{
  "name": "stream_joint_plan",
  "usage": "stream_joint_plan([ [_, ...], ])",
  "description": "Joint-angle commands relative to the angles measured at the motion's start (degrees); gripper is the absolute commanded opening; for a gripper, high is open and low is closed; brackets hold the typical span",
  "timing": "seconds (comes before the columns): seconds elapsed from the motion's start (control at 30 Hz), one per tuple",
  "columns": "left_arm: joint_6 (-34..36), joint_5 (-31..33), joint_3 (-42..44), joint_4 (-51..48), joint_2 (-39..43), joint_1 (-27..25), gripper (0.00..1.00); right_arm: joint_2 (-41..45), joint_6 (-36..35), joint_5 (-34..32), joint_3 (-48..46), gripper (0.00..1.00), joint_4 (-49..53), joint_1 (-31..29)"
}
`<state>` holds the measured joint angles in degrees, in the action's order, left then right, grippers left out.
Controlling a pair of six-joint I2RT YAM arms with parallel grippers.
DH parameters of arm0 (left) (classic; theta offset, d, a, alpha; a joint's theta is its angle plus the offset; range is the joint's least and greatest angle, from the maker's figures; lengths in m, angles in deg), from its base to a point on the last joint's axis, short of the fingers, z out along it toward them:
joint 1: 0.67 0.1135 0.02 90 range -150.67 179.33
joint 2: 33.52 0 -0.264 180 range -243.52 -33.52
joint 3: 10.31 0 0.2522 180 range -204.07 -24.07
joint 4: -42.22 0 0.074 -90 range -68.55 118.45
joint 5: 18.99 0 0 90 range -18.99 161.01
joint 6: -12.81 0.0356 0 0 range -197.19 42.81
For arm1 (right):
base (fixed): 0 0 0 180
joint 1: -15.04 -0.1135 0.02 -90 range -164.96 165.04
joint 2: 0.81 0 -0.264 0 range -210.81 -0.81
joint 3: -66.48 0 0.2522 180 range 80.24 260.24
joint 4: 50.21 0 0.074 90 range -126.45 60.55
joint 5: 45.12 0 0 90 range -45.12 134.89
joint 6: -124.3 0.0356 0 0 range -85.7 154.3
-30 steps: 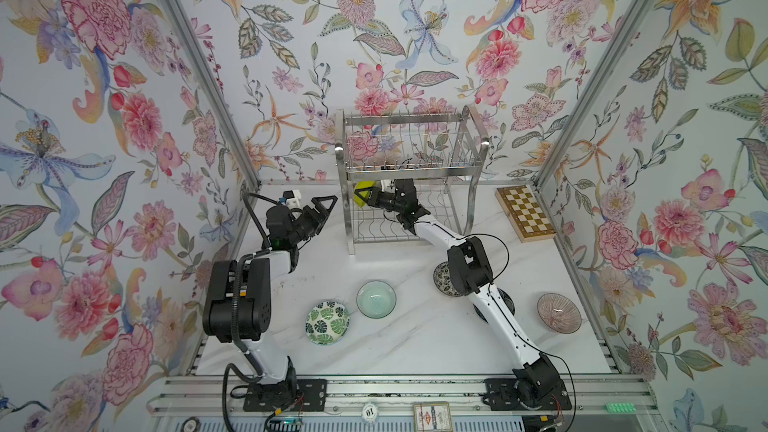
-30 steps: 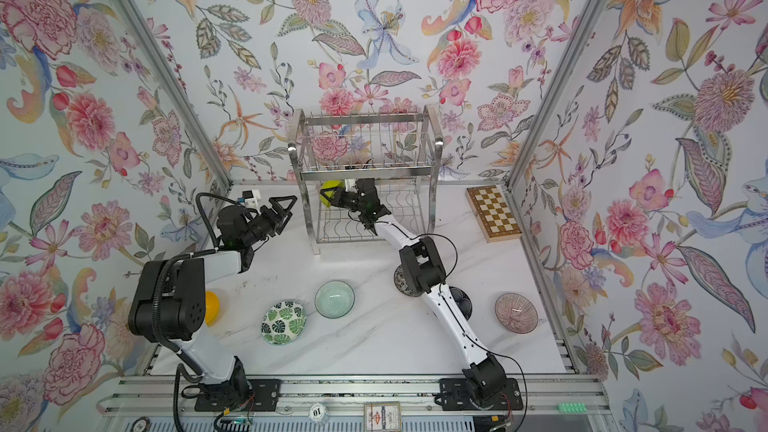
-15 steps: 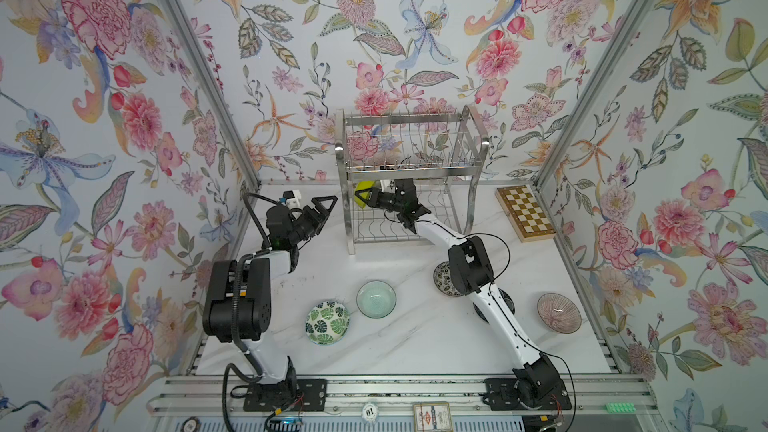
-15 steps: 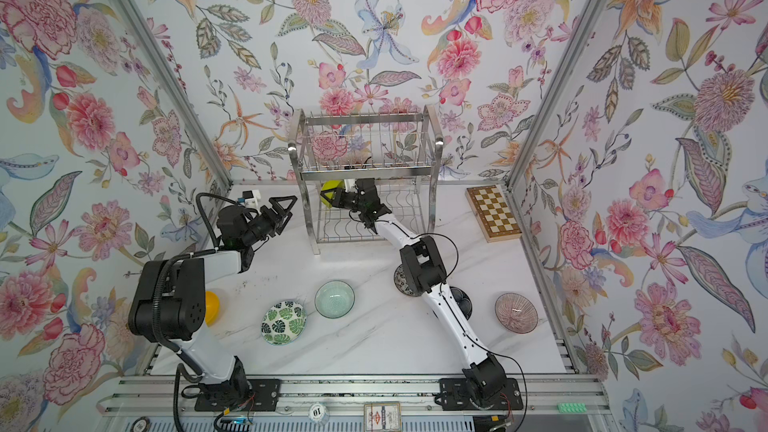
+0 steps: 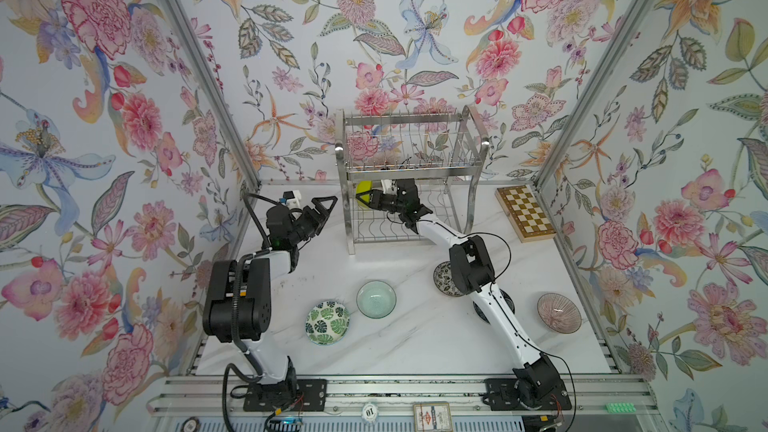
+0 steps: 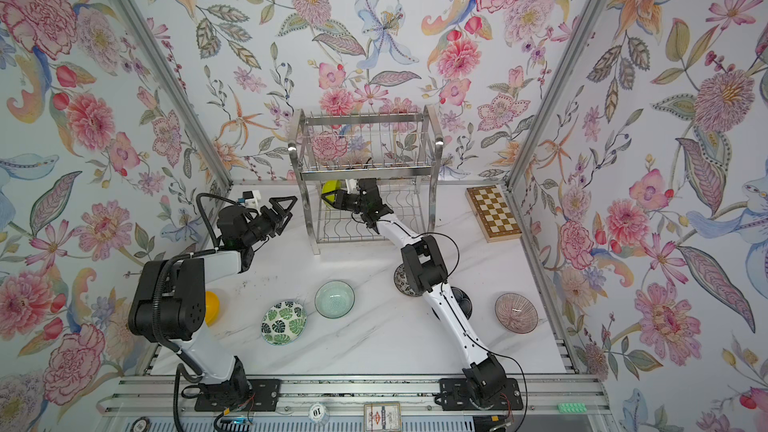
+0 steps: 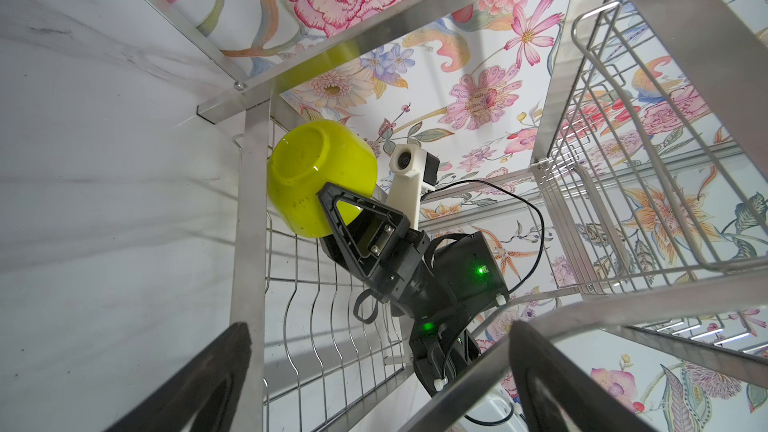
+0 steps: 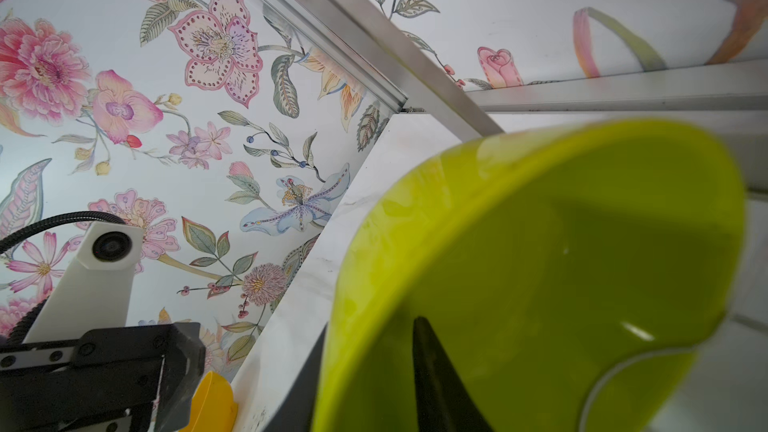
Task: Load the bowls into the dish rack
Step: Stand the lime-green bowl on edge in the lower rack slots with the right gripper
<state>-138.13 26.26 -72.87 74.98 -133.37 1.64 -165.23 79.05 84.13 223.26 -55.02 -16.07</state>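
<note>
In both top views we see the lime-yellow bowl a little left of the centre of the frame. It is inside the dish rack, at the left end of the lower tier and just under the upper tier. This bowl is of glossy, opaque material with a flat round base. It lies on its side: in the left wrist view the base faces the camera, close beside a corner post of the rack. Its lower edge is down at the wavy wires, but we cannot tell if it rests on them. In the right wrist view the same bowl fills the lower right of the frame and shows its hollow inside.

The right gripper reaches into the rack from the right. Its jaws stand on both sides of the bowl's wall, one finger inside. We cannot tell whether they press the wall or stand free of it. The left gripper hovers left of the rack, apart from it, jaws wide apart and nothing between them.

On the white table, in the lower half of the top views, the other bowls stand upright:
- the green-leaf bowl
- the pale aqua bowl, just beside the green-leaf one
- the black-white floral bowl and the dark navy bowl, both partly hidden by the right arm
- the pink lined bowl, at the right
- the orange-yellow bowl, peeping out behind the left arm
</note>
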Motion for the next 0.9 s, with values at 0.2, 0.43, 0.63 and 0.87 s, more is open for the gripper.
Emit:
stream_joint_plan([
  [0.2,0.24,0.11,-0.16,0.42,-0.08,0.64,0.99,3.29,-0.25,-1.69,-3.7,0.38,2.22,1.51],
  [0.43,0.3,0.15,-0.16,0.32,0.08,0.61,0.99,5.4,-0.72,-1.41,-4.87,0.43,2.14,1.54],
  [0.63,0.38,0.19,0.02,0.16,0.31,0.62,0.99,6.54,-1.33,-1.45,-5.54,0.49,2.59,1.51],
  [0.87,0.34,0.3,0.4,-0.2,0.45,0.59,0.99,7.93,-1.4,-1.7,-7.52,0.6,1.34,1.41],
])
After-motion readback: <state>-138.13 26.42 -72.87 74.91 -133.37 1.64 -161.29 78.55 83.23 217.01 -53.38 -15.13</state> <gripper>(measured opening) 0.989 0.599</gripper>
